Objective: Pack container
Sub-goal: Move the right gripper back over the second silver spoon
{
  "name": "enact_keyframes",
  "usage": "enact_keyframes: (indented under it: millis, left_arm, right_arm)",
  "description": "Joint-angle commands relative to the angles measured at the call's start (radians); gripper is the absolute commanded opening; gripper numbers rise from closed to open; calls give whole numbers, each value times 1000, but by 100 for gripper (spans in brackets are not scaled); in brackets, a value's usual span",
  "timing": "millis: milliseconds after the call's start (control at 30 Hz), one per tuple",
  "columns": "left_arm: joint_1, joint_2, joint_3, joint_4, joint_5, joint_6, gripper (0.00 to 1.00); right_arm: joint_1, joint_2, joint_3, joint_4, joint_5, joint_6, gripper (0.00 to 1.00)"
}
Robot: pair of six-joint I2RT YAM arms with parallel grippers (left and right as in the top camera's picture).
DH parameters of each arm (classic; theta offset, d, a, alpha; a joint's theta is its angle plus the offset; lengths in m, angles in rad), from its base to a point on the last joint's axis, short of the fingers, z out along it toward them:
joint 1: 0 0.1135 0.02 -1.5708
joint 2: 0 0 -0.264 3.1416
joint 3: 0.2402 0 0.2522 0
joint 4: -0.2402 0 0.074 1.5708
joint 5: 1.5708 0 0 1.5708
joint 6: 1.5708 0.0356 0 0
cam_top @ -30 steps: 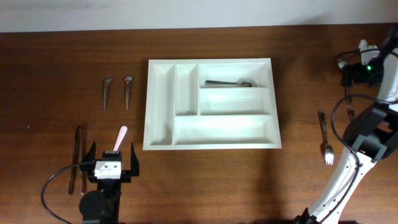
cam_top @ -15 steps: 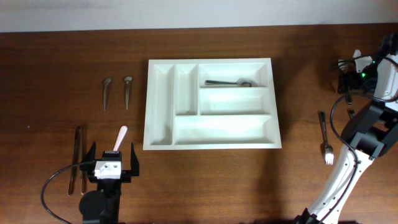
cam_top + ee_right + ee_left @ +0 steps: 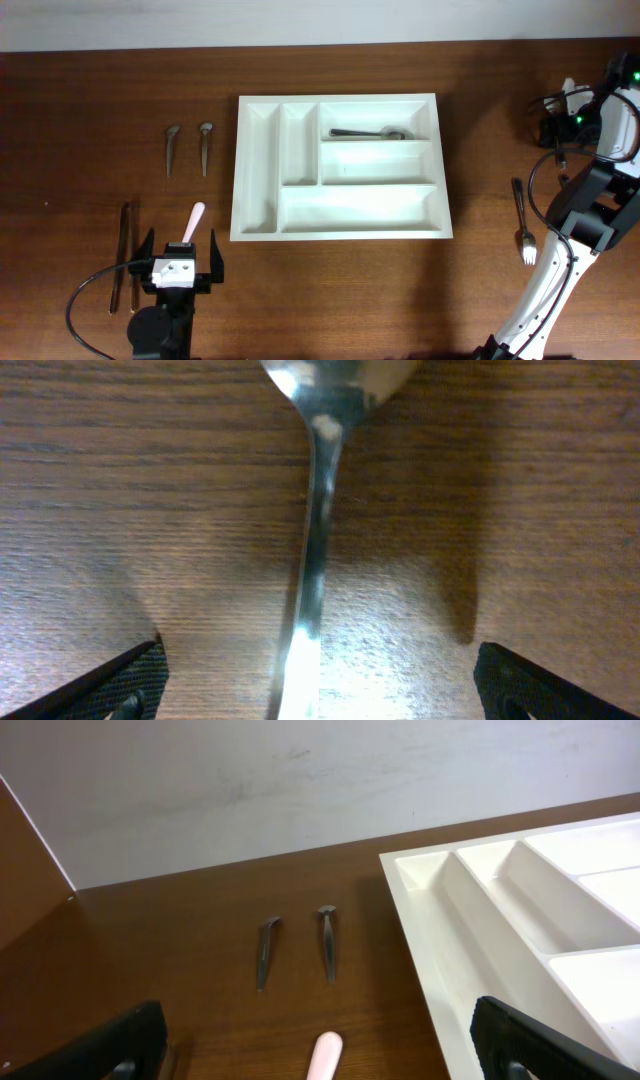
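White five-compartment container point(image 3: 340, 167) flat mid-table

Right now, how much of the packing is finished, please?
Done: a packed spoon lies in the tray's top long compartment. In hand: nothing; the right claw hangs open over a loose spoon on the table, and the left claw is open too. Left: that spoon, a fork, two small utensils, a pink-handled piece, dark pieces beside it.

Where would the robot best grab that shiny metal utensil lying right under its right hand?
Best on the slim handle, just below where it widens into the head, coming straight down from above. It lies flat on the table, so nothing can get underneath it; only its narrow sides offer a pinch. The right gripper is open, with one of its fingers on each side of the handle, which suits that approach.
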Motion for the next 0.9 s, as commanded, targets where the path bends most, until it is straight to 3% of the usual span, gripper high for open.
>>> enact_keyframes:
  millis: [0, 800, 833, 867]
  left_arm:
    - [5, -8, -6, 2, 11, -9, 99]
    - [5, -8, -6, 2, 11, -9, 99]
    - [5, -8, -6, 2, 11, -9, 99]
    - [5, -8, -6, 2, 11, -9, 99]
  right_arm:
    - [7, 48, -5, -11, -21, -5, 99]
    - [-7, 52, -7, -14, -114, 64, 99]
    - [-9, 52, -7, -13, -111, 64, 98]
    - [-10, 52, -7, -13, -103, 64, 91]
